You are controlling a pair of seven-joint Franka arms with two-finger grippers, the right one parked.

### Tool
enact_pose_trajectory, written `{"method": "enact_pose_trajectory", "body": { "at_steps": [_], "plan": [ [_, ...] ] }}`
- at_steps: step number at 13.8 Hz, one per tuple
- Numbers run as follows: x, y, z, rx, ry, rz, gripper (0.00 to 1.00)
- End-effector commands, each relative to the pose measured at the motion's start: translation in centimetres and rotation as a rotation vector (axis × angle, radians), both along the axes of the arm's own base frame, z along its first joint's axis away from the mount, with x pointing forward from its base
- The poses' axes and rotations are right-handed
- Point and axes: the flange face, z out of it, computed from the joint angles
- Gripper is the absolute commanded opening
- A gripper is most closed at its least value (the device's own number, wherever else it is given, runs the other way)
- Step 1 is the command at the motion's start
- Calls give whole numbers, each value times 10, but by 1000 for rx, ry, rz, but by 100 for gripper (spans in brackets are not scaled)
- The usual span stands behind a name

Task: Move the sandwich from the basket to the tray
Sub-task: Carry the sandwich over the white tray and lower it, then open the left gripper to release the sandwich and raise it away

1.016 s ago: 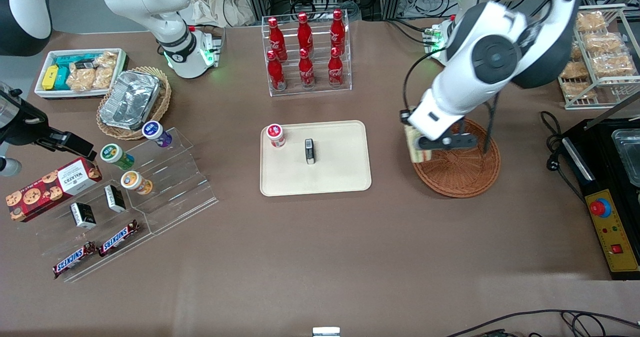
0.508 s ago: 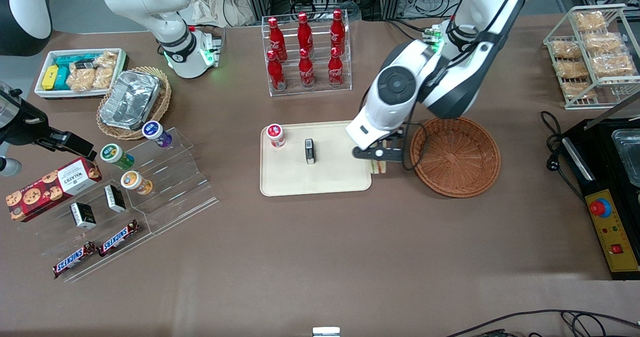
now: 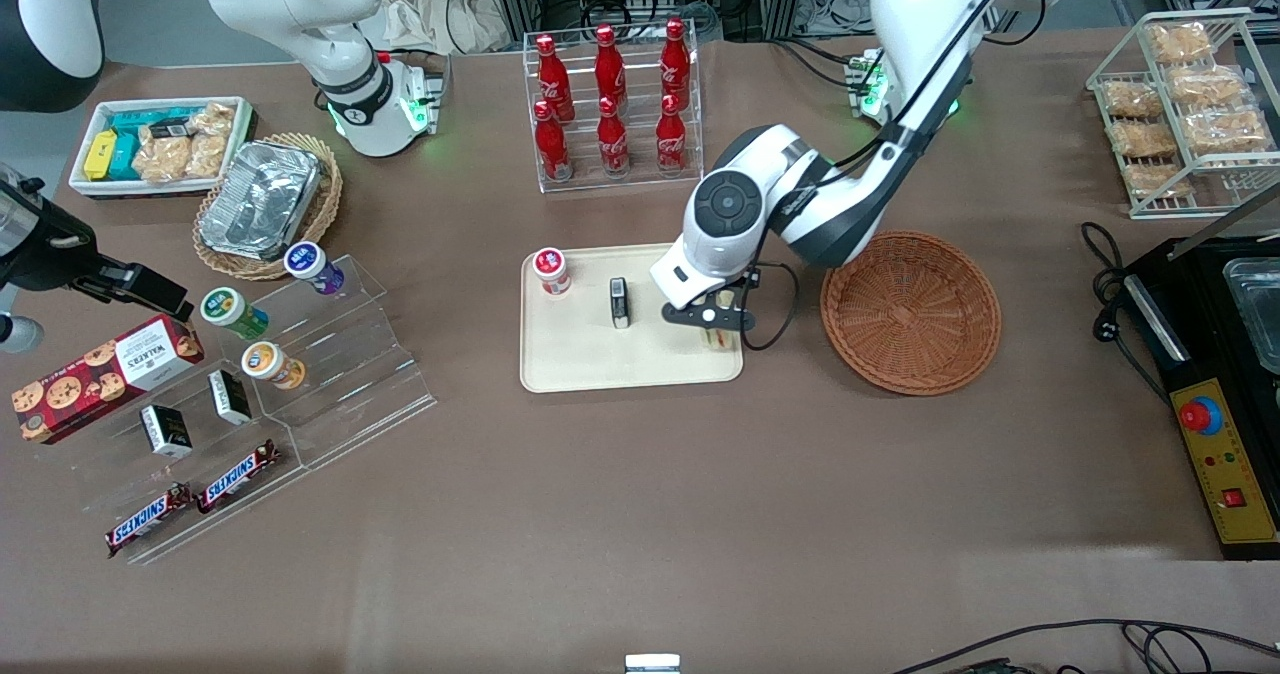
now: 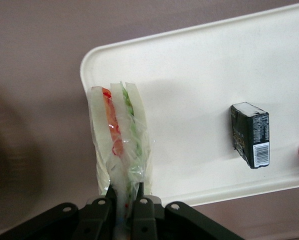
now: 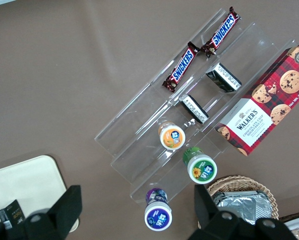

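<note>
My left gripper point(image 3: 716, 326) hangs over the beige tray point(image 3: 640, 369), at its end nearest the reddish-brown wicker basket point(image 3: 910, 312). It is shut on the sandwich point(image 3: 715, 338), a plastic-wrapped pale wedge with red and green filling. In the left wrist view the sandwich point(image 4: 119, 134) sticks out from between the gripper's fingers point(image 4: 123, 197) over the tray's corner point(image 4: 189, 100). I cannot tell whether it touches the tray. The basket holds nothing.
On the tray stand a small black box point(image 3: 620, 302) and a red-lidded cup point(image 3: 550, 270). A clear rack of red cola bottles point(image 3: 612, 104) stands farther from the camera than the tray. A stepped acrylic stand with snacks point(image 3: 250, 374) lies toward the parked arm's end.
The left gripper has carried the sandwich out of the basket, across the gap, and over the tray's end. The basket is now bare.
</note>
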Motion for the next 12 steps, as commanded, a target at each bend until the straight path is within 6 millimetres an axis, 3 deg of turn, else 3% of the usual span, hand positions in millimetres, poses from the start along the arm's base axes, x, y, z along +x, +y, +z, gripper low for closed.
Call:
{"method": "enact_pose_trajectory", "body": {
  "at_steps": [1,2,4,6,7,10,12],
  "plan": [
    [-6,-12,-16,14,-36,9,4],
    [-8,-16,-28,23,-47,23,4],
    [-6,-14,-44,52,-69,53,25],
    [0,-6,-39,58,-75,55,93],
    [2,-3,-38,60,-76,63,99],
    [18,15,-17,64,-79,95,99],
    [26,28,14,77,-69,87,99]
  ]
}}
